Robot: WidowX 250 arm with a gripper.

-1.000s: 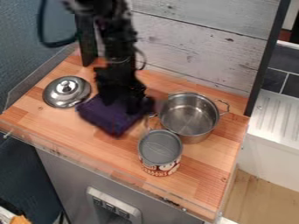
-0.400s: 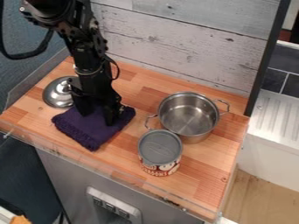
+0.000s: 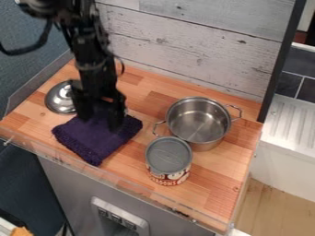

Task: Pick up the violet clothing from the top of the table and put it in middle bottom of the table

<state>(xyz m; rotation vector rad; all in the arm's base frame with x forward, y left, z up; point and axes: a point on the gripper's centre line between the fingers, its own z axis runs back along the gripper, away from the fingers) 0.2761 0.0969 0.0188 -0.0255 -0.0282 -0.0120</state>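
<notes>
Cloth in violet lay flat on the left part of the surface, its nearest corner close to the front edge. Black and pointed down, the pincer stood over the back part of the cloth — its two fingers spread apart, their tips down at the fabric. Just behind the cloth's left side sat the metal lid, near the left edge and partly hidden by the arm. Right of the cloth, a gap of wood ran across to the steel pot, whose left handle pointed into that gap. In front of the pot, a little to its left, stood the can, upright. Wood also showed from the can to the front edge, and a wider stretch reached the surface's right front corner — past the can and pot.
</notes>
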